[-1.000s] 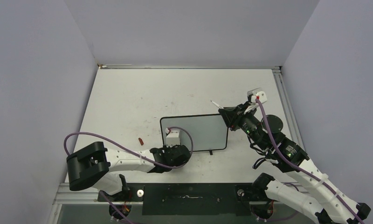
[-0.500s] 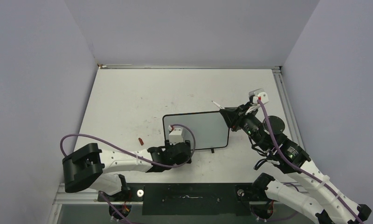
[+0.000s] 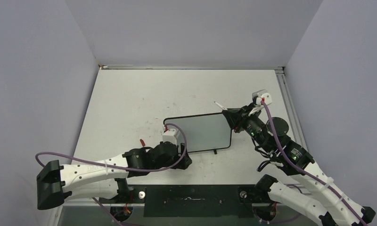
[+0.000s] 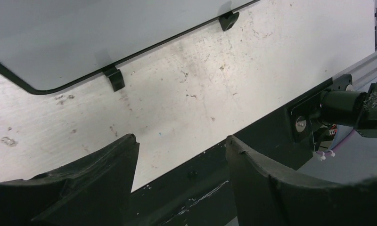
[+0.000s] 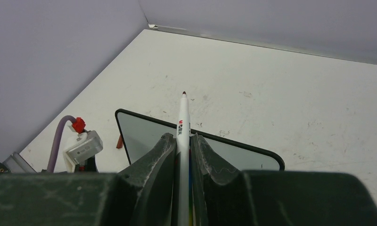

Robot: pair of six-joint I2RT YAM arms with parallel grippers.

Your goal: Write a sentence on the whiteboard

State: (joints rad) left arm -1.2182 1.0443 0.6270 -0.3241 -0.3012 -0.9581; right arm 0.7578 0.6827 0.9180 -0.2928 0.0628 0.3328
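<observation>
We are opening the left gripper (image 4: 181, 143), freeing the board (image 3: 203, 132); the right gripper (image 5: 181, 141) is clenching the pen (image 5: 183, 117), ready for writing.

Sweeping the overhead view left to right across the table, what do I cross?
In order: small red object → whiteboard → right gripper, clamped on the marker.

A scuffed white table (image 3: 130, 103) sat enclosed by lavender walls (image 3: 191, 33). A small red cap (image 3: 141, 141) lay near its left edge. A white marker (image 5: 183, 122) with a dark tip pointed toward the far left corner. A dark round disc (image 3: 278, 126) on the right robot arm hung by the right edge, beside a metal rail (image 3: 286, 99). A black strip (image 3: 191, 200) ran along the near edge.
</observation>
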